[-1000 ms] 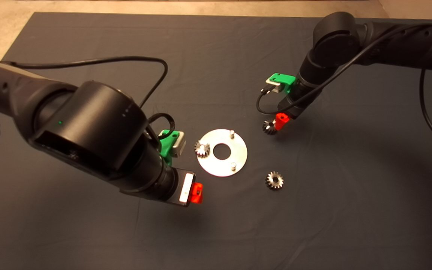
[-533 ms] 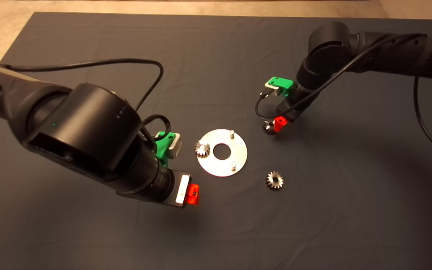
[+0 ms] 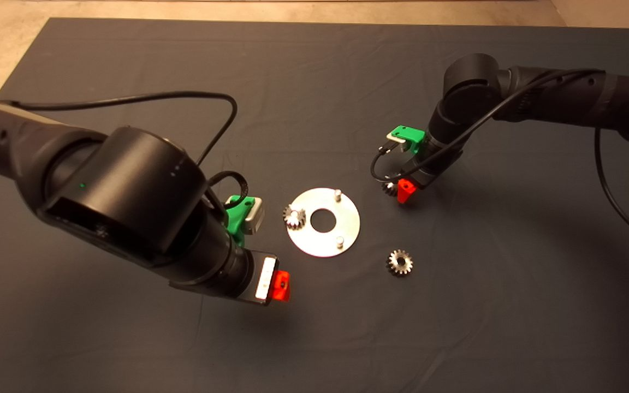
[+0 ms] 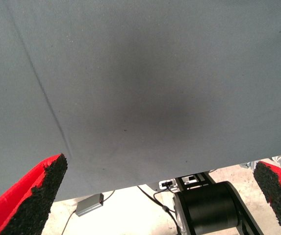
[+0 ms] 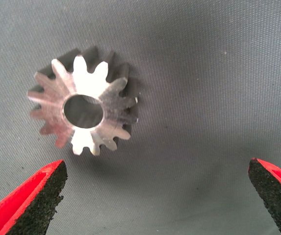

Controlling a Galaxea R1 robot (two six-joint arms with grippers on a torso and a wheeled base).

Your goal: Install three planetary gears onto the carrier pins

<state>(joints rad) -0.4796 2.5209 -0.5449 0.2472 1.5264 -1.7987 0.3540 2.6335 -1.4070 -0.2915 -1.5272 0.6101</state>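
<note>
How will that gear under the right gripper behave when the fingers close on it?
The gear looks like solid metal, so probably stiff and heavy for its size. Its shiny face and tapered teeth suggest it may slip unless gripped squarely. It lies flat on the mat, off-centre between the open right gripper fingers, so one finger would likely push it sideways first.

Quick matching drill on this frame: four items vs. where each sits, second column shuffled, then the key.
Items
1. gear by the right gripper
2. gear on the plate
3. lone gear
4. left gripper

Places
A. seated at the carrier plate's left rim
B. open over bare mat, nothing between its fingers
C. on the mat just ahead of the right gripper's open fingers
D. on the mat, near side of the plate, no gripper near it

Pairs: 1-C, 2-A, 3-D, 4-B
</note>
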